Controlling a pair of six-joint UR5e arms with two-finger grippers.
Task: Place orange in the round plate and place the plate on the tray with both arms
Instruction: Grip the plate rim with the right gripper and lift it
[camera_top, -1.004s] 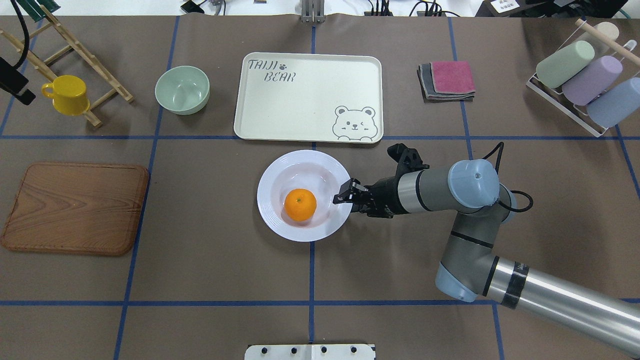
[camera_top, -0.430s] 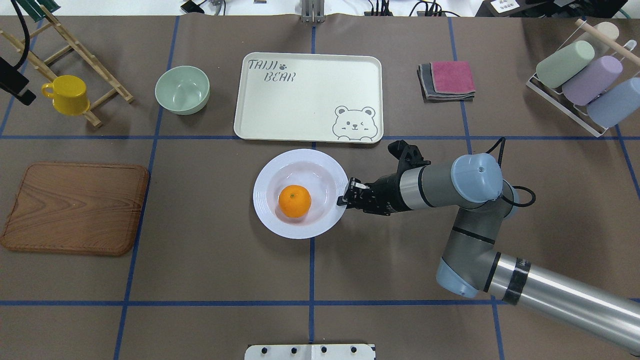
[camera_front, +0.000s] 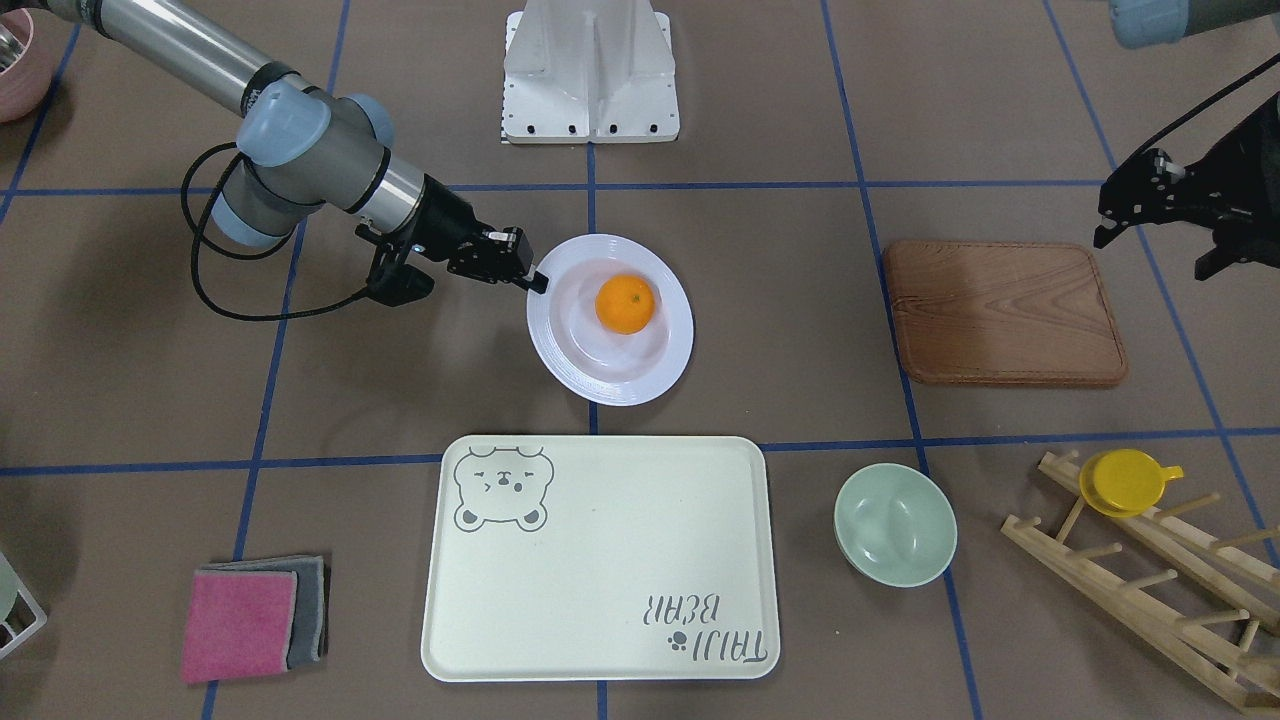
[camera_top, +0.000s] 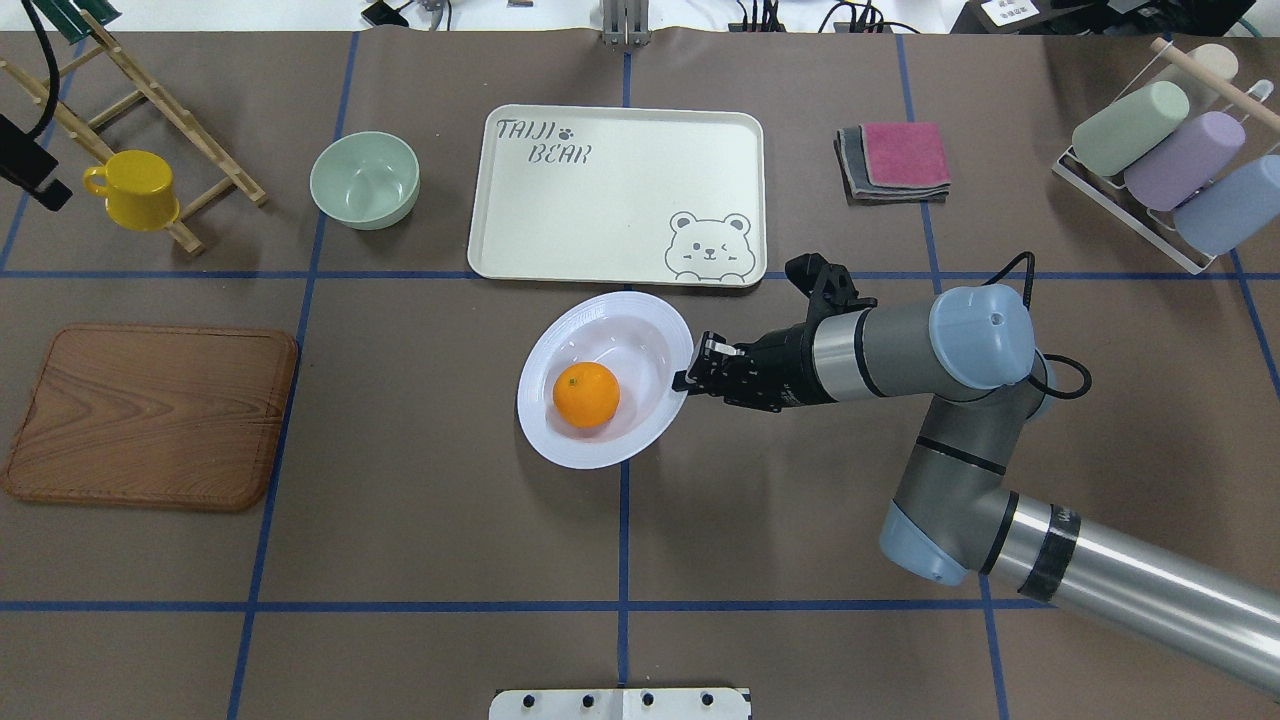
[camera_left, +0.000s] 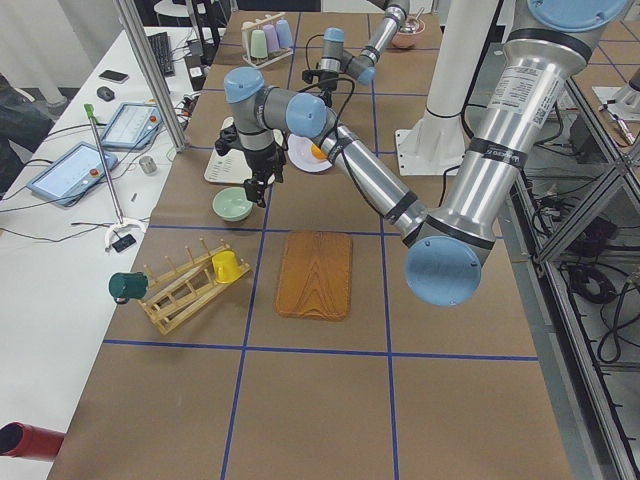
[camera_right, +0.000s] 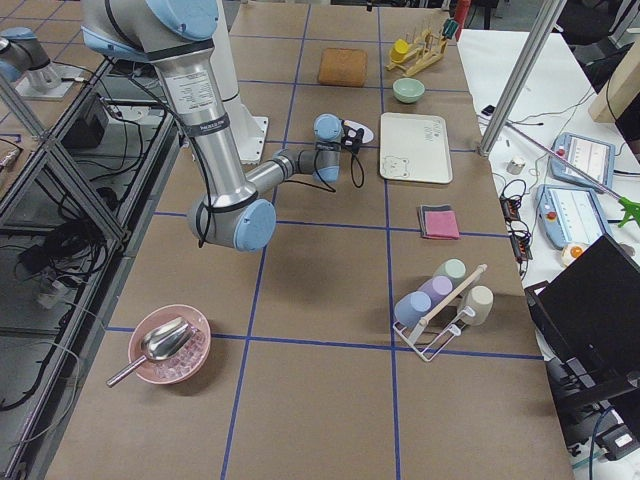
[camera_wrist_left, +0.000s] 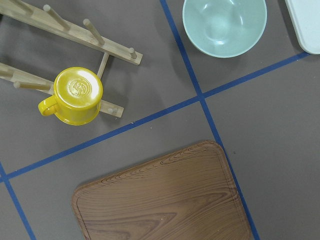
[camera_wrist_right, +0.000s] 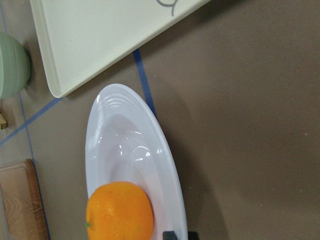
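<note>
The orange (camera_top: 586, 394) lies in the well of the white round plate (camera_top: 600, 455), toward its left side. My right gripper (camera_top: 686, 380) is shut on the plate's right rim, and the plate hangs tilted with that side raised. In the right wrist view the plate (camera_wrist_right: 130, 145) runs up from the fingers with the orange (camera_wrist_right: 120, 212) near them. The cream tray (camera_top: 620, 190) lies just beyond the plate and carries nothing. My left gripper (camera_front: 1148, 255) hovers open near the wooden board's outer end, far from the plate.
A wooden board (camera_top: 150, 415) lies at the left, with a pale-green bowl (camera_top: 364, 180) and a rack holding a yellow cup (camera_top: 135, 190) behind it. Folded cloths (camera_top: 895, 160) and a cup rack (camera_top: 1160, 160) sit at the right.
The right gripper has closed on the plate's rim and raised that side. The plate tilted and shifted slightly toward the tray, and the orange rolled left in it. The left arm stayed put.
</note>
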